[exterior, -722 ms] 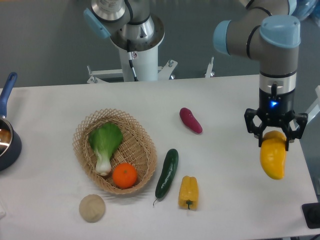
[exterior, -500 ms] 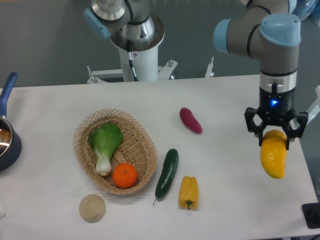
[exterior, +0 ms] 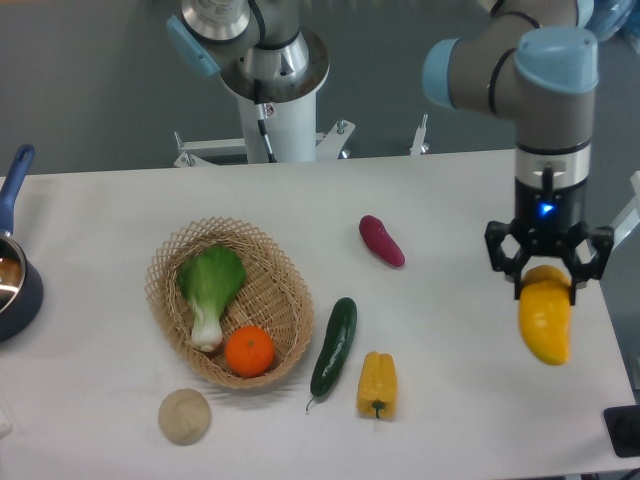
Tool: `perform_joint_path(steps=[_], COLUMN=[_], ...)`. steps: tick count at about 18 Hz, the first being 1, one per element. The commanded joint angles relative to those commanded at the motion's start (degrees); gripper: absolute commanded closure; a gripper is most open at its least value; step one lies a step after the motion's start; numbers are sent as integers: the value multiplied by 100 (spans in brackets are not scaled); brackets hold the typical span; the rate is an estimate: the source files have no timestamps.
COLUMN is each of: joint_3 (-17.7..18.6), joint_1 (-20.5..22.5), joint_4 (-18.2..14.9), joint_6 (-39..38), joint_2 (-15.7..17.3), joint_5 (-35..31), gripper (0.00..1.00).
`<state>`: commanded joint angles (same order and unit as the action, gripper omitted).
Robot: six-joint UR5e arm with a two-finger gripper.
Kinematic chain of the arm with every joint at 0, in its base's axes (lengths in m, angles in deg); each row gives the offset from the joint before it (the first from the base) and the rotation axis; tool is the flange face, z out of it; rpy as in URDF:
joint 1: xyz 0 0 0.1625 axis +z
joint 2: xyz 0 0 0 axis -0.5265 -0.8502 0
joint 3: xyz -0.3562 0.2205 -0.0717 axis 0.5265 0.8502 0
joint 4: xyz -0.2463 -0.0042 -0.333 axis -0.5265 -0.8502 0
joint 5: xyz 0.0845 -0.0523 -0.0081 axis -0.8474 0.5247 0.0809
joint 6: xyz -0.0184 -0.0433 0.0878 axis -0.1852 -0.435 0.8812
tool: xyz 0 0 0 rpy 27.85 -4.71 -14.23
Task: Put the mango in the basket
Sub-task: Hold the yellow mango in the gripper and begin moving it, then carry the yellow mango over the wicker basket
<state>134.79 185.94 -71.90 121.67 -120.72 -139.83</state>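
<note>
White tabletop [exterior: 450, 400] under a gray wall. The fingers [exterior: 546, 278] are closed on the top of the mango [exterior: 545, 318], which hangs long-way down above the tabletop. The arm stands straight up over them, its top cut off by the picture edge. Far to their left sits the basket [exterior: 283, 300], holding an orange [exterior: 249, 351] and a leafy green [exterior: 209, 285].

Bright, even overhead light fills the scene; the white table [exterior: 450, 200] looks nearly washed out, with only faint soft shadows beneath objects. A small blue indicator light glows at 3 o'clock. Focus is slightly soft throughout, without noticeable edge distortion.
</note>
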Motion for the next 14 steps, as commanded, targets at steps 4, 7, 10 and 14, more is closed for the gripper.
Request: perform_joint_path(steps=[4, 7, 10, 14], joint_3=[219, 622, 1334, 1915], joint_1=[-510, -870, -1283, -1863], joint_4=[-9, -9, 9, 27], joint_6=[-1047, -1207, -1189, -857], joint_2=[61, 307, 605, 765], joint_5=[-35, -44, -44, -455], gripper=[78, 78, 78, 78])
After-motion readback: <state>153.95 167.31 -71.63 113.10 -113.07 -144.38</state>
